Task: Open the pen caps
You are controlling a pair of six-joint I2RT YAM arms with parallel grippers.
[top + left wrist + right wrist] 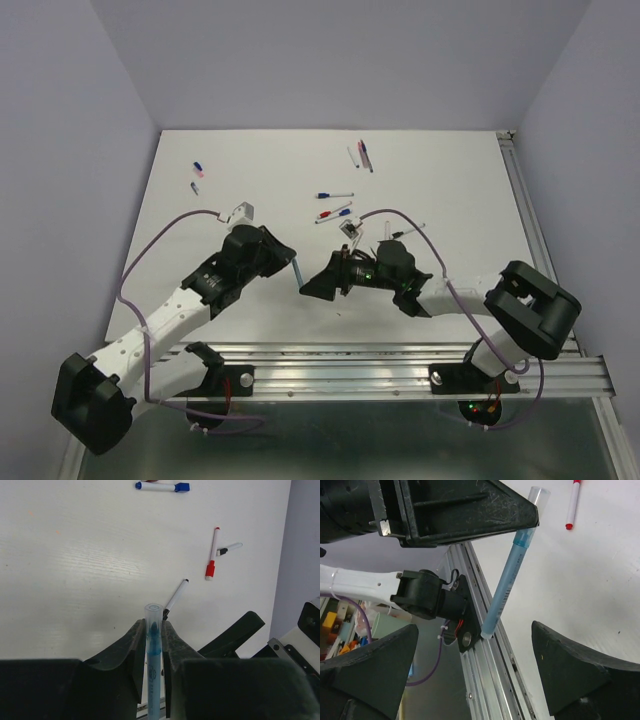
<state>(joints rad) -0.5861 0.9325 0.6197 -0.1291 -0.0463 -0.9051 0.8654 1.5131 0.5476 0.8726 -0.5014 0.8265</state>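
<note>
Clear blue pen (154, 655): its back end runs off the bottom edge, behind the left gripper (154, 626).
Red pen (573, 502): far past the right gripper (475, 627), its top end is cut off by the edge.
Small pens (197, 172): far ahead of the left gripper, too tiny to tell which end is which.

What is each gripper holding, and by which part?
The left gripper clamps a light-blue pen close to its clear cap; the long barrel hangs free. The right gripper holds nothing, jaws open.
</note>
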